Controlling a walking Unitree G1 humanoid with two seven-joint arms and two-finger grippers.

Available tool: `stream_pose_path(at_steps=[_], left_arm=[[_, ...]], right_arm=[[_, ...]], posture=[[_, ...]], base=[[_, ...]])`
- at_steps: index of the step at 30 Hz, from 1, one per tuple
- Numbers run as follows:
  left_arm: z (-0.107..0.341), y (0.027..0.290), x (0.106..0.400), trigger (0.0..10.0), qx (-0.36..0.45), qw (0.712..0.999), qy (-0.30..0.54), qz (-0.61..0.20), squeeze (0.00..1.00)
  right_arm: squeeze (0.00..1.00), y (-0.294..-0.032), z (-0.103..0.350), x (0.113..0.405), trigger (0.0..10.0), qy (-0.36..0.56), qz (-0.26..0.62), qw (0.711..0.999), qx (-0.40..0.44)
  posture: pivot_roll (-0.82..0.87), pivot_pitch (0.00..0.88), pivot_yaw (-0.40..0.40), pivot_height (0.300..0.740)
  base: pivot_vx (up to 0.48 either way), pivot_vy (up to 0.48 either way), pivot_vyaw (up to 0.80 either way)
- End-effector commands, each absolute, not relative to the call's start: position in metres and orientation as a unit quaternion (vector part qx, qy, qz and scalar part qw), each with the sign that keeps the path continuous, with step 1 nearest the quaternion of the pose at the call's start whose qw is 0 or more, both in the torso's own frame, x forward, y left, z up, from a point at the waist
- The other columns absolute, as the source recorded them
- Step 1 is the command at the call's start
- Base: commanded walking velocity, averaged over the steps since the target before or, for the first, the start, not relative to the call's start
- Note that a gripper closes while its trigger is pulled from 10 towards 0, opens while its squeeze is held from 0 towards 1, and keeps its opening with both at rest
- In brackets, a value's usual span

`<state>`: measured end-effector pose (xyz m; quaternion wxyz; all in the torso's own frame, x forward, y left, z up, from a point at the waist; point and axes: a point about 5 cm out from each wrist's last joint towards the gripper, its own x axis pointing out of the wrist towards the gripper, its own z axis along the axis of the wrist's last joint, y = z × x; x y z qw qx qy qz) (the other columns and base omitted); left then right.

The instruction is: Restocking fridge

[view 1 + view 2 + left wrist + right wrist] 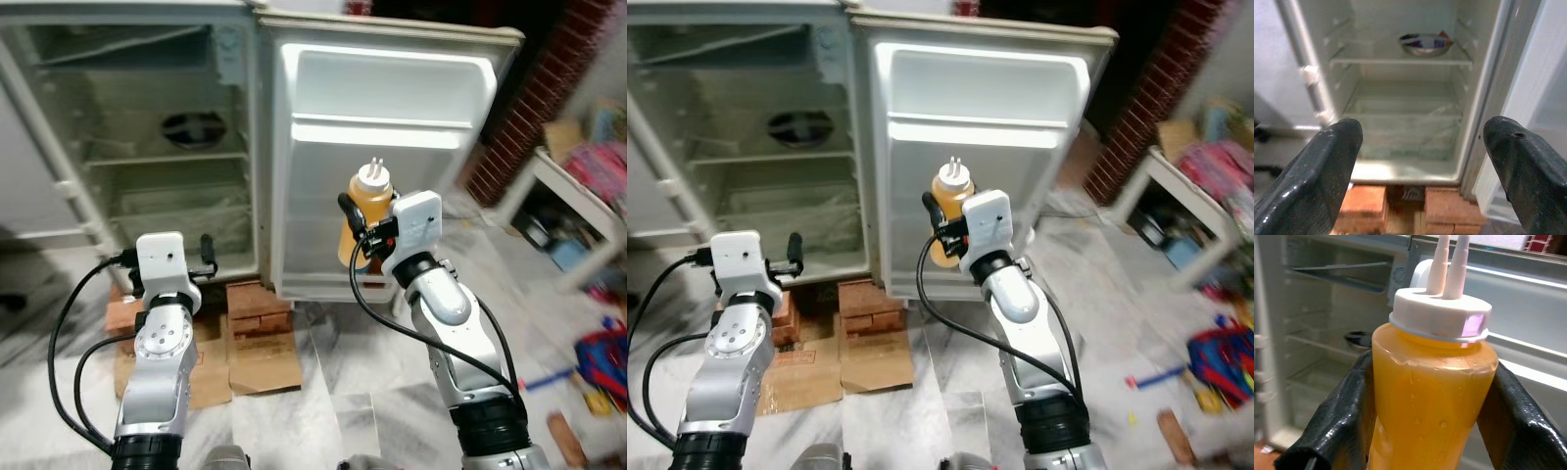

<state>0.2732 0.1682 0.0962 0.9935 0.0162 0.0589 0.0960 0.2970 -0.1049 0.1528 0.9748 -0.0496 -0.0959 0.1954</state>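
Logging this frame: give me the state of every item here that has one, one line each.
Fridge door: swung fully open.
Squeeze bottle: upright, capped, full of orange sauce, held in front of the door.
Right tool: shut on the squeeze bottle.
Left tool: open, holding nothing, facing the fridge interior.
Bowl: resting on the middle fridge shelf.

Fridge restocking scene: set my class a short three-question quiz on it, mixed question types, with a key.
1. True or false: the right claw grips the orange squeeze bottle with the white twin-nozzle cap.
2. What sits on the shelf inside the open white fridge?
A. a round metal bowl
B. a milk carton
C. a red apple
3. Fill in: the left claw is ____ and holds nothing.

Key
1. True.
2. A, the round metal bowl.
3. open; its fingers stand wide apart, pointing towards the fridge interior.
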Motion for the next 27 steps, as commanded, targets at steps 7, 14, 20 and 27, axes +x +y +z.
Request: stream_pose_path(at_steps=[7, 14, 20, 27], left_arm=[[0.105, 0.163, 0.27, 10.0, -0.008, 0.996, 0.024, 0.083, 0.0], [0.106, 0.172, 0.255, 10.0, 0.0, 0.996, 0.024, 0.082, 0.0], [0.108, 0.174, 0.252, 10.0, -0.008, 0.997, 0.017, 0.074, 0.0], [0.108, 0.171, 0.254, 10.0, -0.016, 0.997, 0.018, 0.072, 0.0]], right_arm=[[0.0, -0.118, 0.151, 0.297, 10.0, -0.094, 0.175, 0.979, -0.051], [0.0, -0.134, 0.145, 0.289, 10.0, -0.09, 0.122, 0.987, -0.056], [0.0, -0.131, 0.138, 0.284, 10.0, -0.073, 0.11, 0.991, -0.03], [0.0, -0.135, 0.141, 0.289, 10.0, -0.077, 0.106, 0.991, -0.032]], posture=[[0.05, 0.0, -0.054, 0.74], [0.05, 0.0, -0.054, 0.74], [0.05, 0.0, -0.054, 0.74], [0.04, 0.0, -0.057, 0.74]], base=[[0.0, -0.067, 0.11], [0.0, 0.0, 0.0], [0.1, 0.059, 0.0], [0.321, 0.357, 0.0]])
